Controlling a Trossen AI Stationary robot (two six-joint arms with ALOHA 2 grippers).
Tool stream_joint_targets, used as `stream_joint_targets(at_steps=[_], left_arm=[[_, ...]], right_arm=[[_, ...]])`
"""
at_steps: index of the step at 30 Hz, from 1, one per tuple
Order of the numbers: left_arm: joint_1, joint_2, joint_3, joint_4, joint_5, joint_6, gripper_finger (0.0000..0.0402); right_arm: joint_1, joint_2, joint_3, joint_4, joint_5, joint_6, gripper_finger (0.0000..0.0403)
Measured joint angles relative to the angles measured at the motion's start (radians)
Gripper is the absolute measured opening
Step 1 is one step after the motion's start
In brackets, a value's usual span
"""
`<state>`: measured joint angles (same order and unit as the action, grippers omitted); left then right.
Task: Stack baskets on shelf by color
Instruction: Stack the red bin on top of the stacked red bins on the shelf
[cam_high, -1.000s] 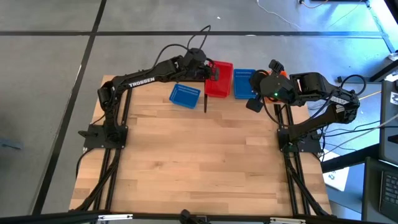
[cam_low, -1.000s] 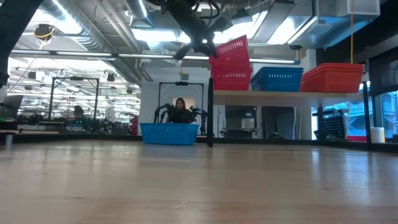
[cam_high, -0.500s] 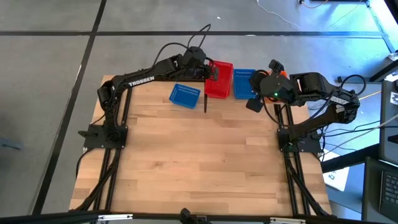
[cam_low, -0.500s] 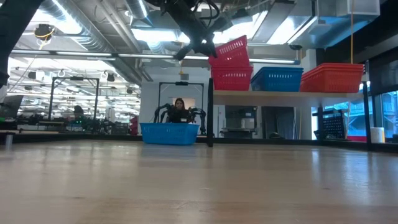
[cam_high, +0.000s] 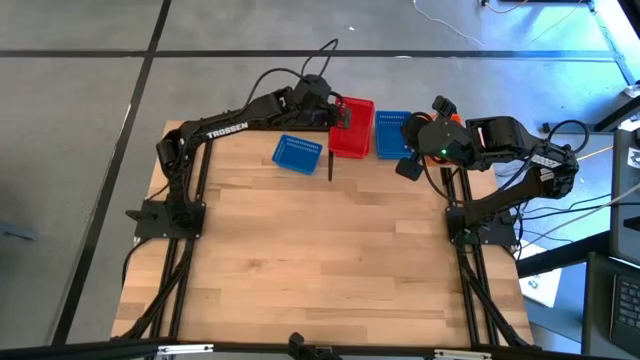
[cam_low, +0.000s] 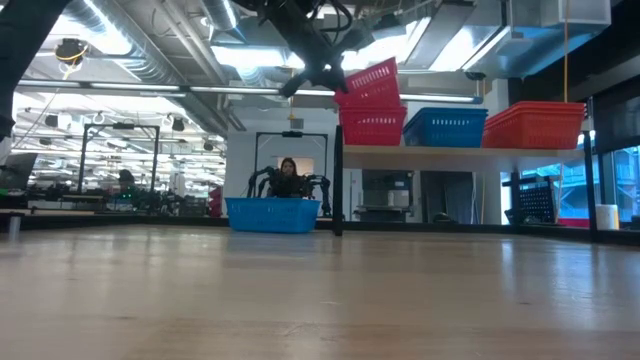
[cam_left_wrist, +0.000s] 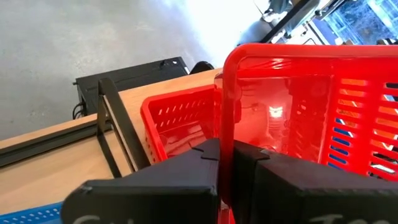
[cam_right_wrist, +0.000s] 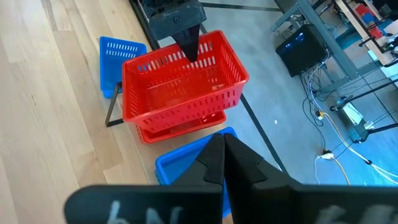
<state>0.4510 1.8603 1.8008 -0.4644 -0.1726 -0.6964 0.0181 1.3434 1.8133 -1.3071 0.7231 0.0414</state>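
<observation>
My left gripper (cam_high: 337, 112) is at the shelf's left end and shut on a red basket (cam_low: 369, 82). That basket is tilted above a second red basket (cam_low: 372, 127), which stands on the pale shelf board (cam_low: 470, 150). A blue basket (cam_low: 445, 127) and an orange stack (cam_low: 535, 125) stand on the shelf to its right. Another blue basket (cam_high: 297, 153) sits on the tabletop by the shelf's left post. My right gripper (cam_right_wrist: 221, 155) is shut and hovers over the shelf's blue basket (cam_right_wrist: 186, 168) without touching it. My left gripper pinches the upper red basket by the rim of its left end wall (cam_left_wrist: 227, 118), one finger inside and one outside. The fingers come from the table's left, slanting down. The basket is tilted, its right end higher, with its underside at the rim of the lower red basket (cam_right_wrist: 180, 127).
Thin black posts (cam_low: 337, 180) frame the shelf along the table's far edge. The broad wooden tabletop (cam_high: 320, 250) stretches toward the near edge. A person (cam_low: 290, 175) and other robot arms show in the room beyond.
</observation>
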Motion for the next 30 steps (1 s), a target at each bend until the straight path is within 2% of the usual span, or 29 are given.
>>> stream_joint_targets(at_steps=[6,10,17,21,30], left_arm=[[0.003,0.000,0.000,-0.038,0.004,0.023,0.0002],[0.004,-0.001,-0.001,-0.051,-0.014,-0.001,0.0022],[0.004,-0.006,-0.001,0.012,-0.009,0.034,0.0041],[0.004,-0.006,-0.001,0.015,0.034,0.057,0.0037],[0.004,-0.006,-0.001,0.015,0.034,0.051,0.0003]], right_arm=[[0.000,0.000,0.000,0.000,0.000,0.000,0.0000],[0.000,0.000,0.000,0.000,0.000,0.000,0.0000],[0.000,0.000,0.000,0.000,-0.001,0.002,0.0000],[0.000,0.000,0.000,0.000,-0.001,0.002,0.0000],[0.000,0.000,0.000,0.000,-0.001,0.001,0.0000]])
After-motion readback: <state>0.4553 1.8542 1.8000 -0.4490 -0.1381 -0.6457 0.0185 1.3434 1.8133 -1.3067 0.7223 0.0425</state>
